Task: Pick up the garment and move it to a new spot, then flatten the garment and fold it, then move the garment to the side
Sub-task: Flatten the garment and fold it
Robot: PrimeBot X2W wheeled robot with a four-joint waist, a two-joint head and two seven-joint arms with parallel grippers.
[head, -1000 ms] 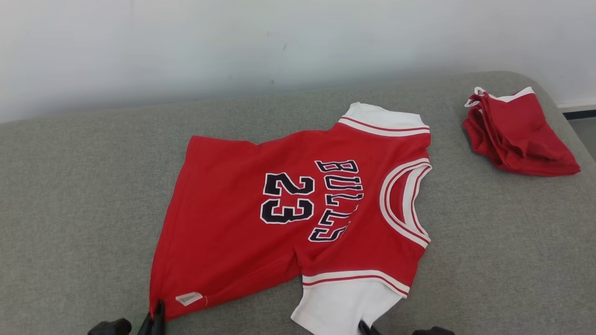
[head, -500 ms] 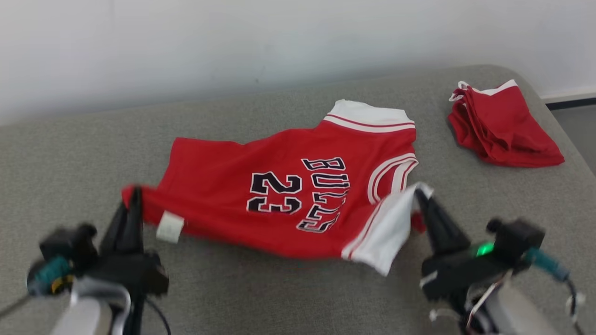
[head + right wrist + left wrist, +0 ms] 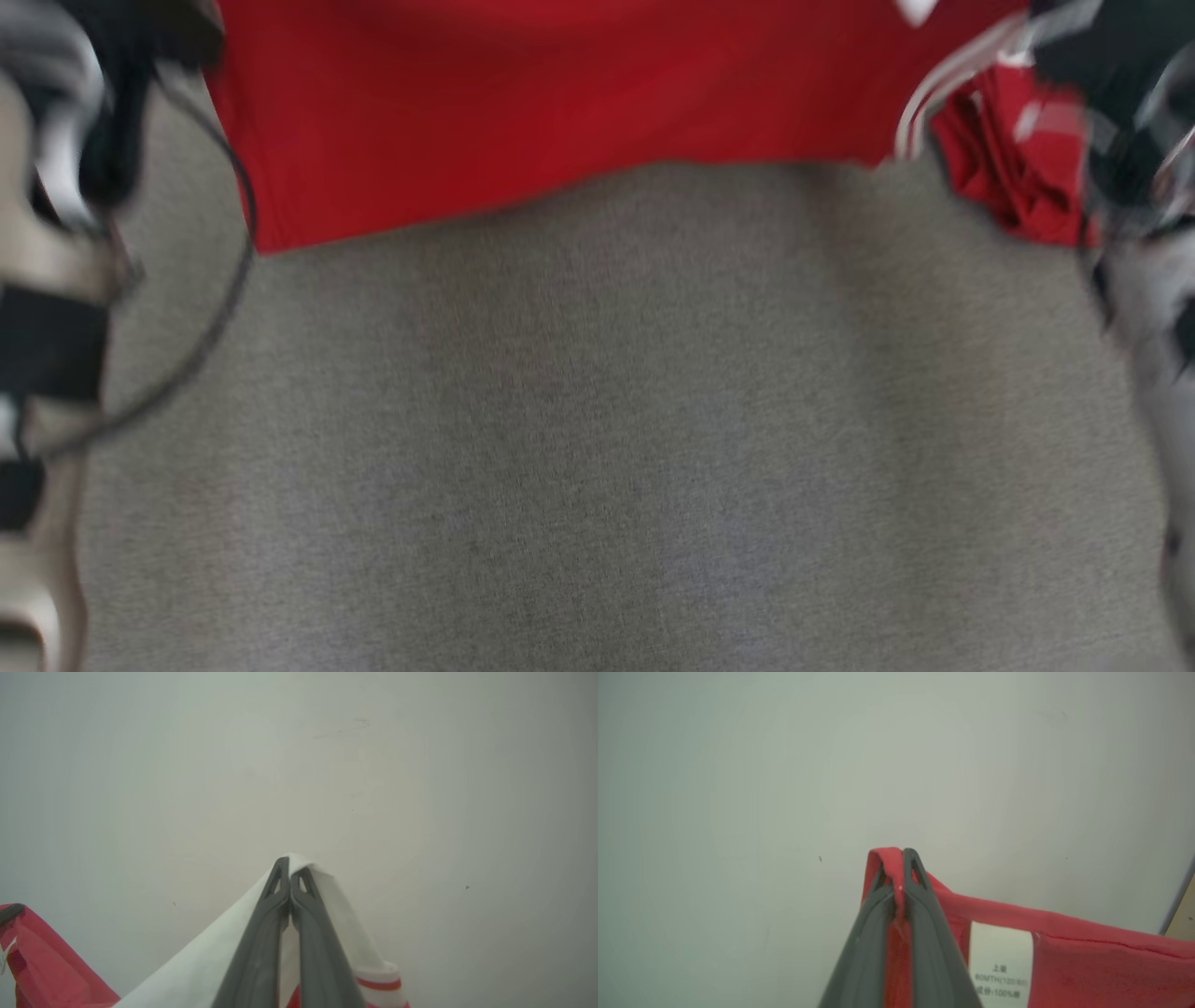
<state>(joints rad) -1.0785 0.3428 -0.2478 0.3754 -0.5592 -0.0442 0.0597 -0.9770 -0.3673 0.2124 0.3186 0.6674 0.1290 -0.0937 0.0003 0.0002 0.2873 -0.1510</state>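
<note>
Left wrist view: limp, light garment (image 3: pixel 1111 970) is pinched at hem by left gripper (image 3: pixel 903 858), at sleeve by right gripper (image 3: pixel 289 868).

**Small print on a sewn-in label**

A white label (image 3: pixel 1001 966) on the red garment (image 3: pixel 1101 970) carries three short grey lines. The middle one reads roughly "80MTH(120". The bottom one includes "100%" among Chinese characters. The top line, also Chinese characters, reads roughly "上装".

Red garment (image 3: pixel 523 103), white-sleeved, aloft and spread wide between two pinched corners
</note>
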